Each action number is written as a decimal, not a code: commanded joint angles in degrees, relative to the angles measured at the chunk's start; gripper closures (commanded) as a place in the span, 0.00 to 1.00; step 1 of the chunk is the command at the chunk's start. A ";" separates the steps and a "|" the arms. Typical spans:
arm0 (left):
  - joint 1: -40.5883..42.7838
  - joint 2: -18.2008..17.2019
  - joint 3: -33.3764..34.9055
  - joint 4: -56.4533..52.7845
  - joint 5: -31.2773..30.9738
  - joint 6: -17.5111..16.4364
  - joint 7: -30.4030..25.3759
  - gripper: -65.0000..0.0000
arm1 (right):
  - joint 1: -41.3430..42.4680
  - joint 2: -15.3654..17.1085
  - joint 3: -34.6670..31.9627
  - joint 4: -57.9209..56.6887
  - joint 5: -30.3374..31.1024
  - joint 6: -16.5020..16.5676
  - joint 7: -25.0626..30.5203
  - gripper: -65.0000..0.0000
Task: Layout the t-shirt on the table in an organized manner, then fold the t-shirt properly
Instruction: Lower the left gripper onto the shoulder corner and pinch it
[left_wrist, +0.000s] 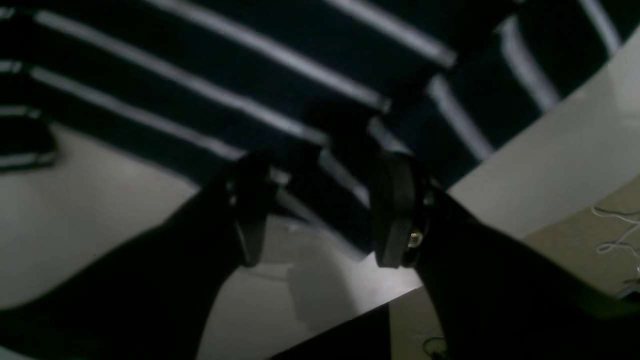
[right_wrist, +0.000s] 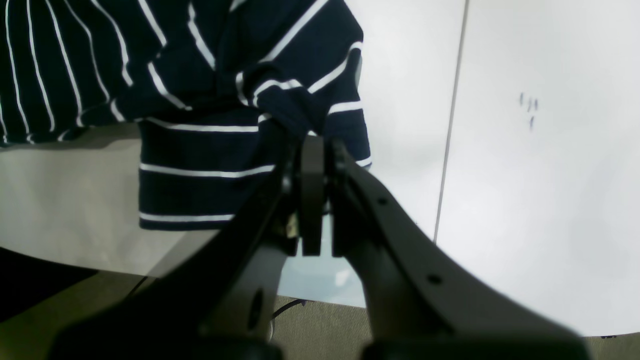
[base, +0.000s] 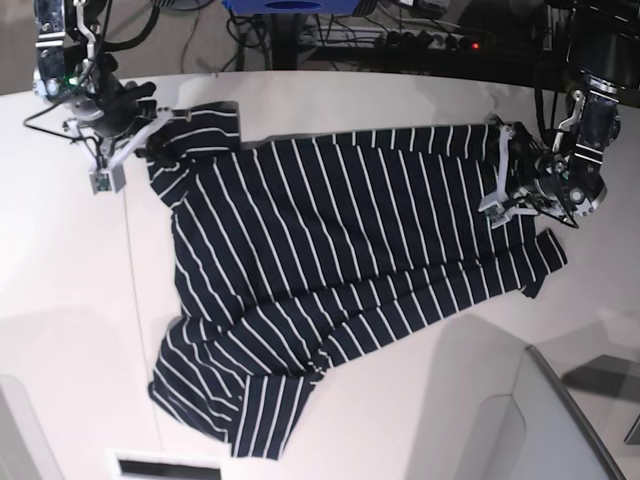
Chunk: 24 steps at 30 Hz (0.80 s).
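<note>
Item 1, right pincer (right_wrist: 312, 200): jaws pressed together on a bunched fold of the shirt (right_wrist: 200, 100), at the corner beside a short sleeve. In the base view it sat at that view's left, at the shirt's far-left corner, holding still.

Item 2, left pincer (left_wrist: 320, 210): jaws apart, with striped cloth lying between them at the shirt's edge. Whether the pads were bearing on the cloth could not be told; the wrist picture was dark and blurred. In the base view it sat at that view's right, at the shirt's far-right end.

Item 3, shirt: dark navy with thin white stripes, lying across the middle of the tabletop (base: 60, 330), stretched between the two pincers along its far edge. The near part was rumpled, with one flap turned over and a sleeve doubled at the near-left.

Item 4, tabletop: white, with a thin seam line showing in the right wrist view.

Step in hand, as judged: laying out, not yet folding. The far edge looked roughly taut; the near half did not.

Next move, as judged: a firm hold at both corners, then a drag or lift to draw the turned-over flap flat before any fold.
</note>
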 joint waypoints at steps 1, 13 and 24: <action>-0.51 -0.98 -0.45 -0.08 -0.12 -0.28 0.05 0.52 | -0.10 0.21 0.20 0.81 0.35 0.19 0.83 1.00; -0.33 -0.63 -0.36 -1.31 -0.12 -0.28 -0.03 0.71 | -0.10 0.21 0.20 0.81 0.35 0.19 0.83 1.00; -0.51 -0.54 -0.45 -1.22 -0.12 -0.28 -0.03 0.76 | -0.46 0.12 0.20 0.81 0.35 0.19 0.83 1.00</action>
